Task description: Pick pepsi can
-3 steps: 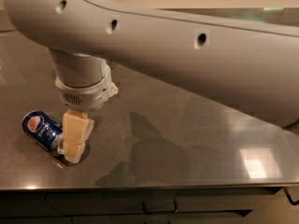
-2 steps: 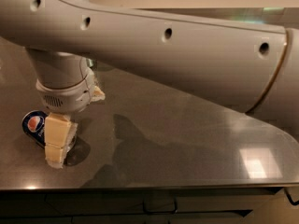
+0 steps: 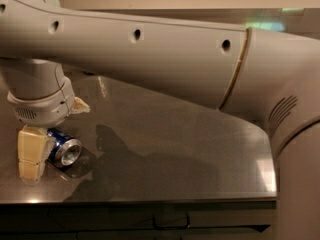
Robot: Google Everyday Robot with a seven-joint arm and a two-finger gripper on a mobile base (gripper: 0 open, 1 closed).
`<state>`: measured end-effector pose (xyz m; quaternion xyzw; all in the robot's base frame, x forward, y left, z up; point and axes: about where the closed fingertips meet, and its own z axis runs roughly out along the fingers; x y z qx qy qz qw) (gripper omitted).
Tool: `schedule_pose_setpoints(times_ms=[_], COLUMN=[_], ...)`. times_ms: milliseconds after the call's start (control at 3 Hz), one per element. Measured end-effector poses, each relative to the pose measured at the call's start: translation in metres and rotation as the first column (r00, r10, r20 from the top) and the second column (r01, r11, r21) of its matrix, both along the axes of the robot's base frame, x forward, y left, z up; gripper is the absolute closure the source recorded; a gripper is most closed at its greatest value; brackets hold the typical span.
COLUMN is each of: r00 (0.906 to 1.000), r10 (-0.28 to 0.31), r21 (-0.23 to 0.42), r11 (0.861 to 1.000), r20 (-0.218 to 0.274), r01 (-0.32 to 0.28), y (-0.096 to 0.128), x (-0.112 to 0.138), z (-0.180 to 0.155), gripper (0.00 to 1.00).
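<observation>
One can [image 3: 65, 150] is lying sideways on the tabletop [image 3: 180, 144]; the hand [image 3: 41, 156] is sitting against its left; it is not grasped; the arm [image 3: 150, 54] is blocking everything above.

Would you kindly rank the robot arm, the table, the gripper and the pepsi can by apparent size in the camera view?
1. robot arm, closest to the camera
2. table
3. gripper, far left, beside the can
4. pepsi can, partly hidden behind the gripper

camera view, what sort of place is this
Probably a kitchen or break-room counter: a dark speckled countertop with cabinet fronts below its edge, and a pepsi can lying on its side on it. The end effector is down beside the can, at the picture's left.
</observation>
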<state>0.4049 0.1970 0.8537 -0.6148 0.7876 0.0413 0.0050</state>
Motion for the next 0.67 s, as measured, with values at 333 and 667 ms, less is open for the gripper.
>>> schedule_pose_setpoints(times_ms=[333,667], r00=[0.9999,0.9994], r10=[0.005,-0.002], r21=[0.021,0.038], r11=[1.0,0.999], r20=[0.015,0.035], r01=[-0.005,0.0], y=[0.019,0.031], x=[0.006,0.014], z=[-0.003,-0.004], gripper=[0.0,0.0])
